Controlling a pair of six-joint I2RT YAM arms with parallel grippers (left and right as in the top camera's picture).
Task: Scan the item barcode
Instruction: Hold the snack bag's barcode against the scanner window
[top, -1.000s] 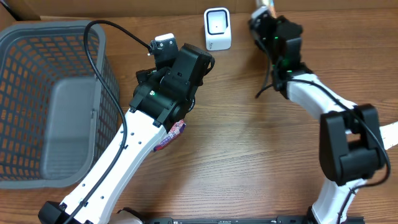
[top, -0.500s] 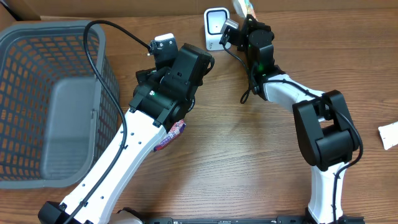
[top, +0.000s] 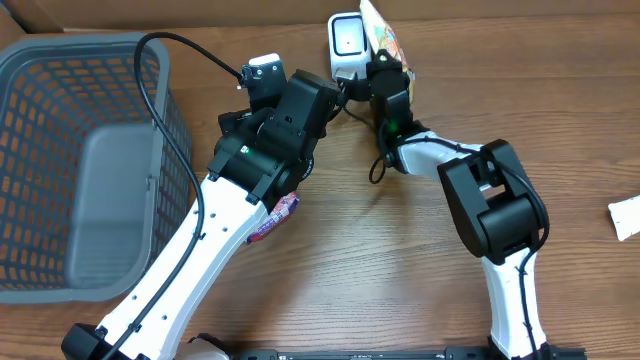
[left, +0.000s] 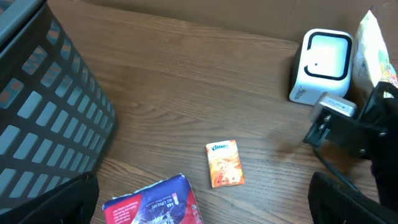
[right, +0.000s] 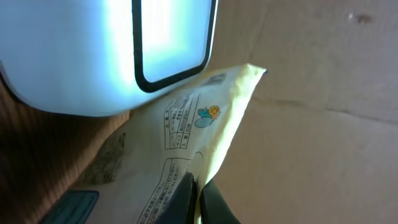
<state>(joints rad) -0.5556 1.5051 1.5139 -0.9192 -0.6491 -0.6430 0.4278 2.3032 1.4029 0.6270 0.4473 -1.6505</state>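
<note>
Brown wooden table: grey plastic mesh basket at left, white boxy scanner at far edge, small orange carton and red-blue packet centre, white packet right.

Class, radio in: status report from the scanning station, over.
Left gripper open, empty. Right gripper shut on pouch, at scanner. Nothing between them.

Bkgd: wood-grain worktop, mid-brown, faint sheen. Tan cardboard sheet stands upright along far edge, creased in places. Lighting even, diffuse; shadows soft.
</note>
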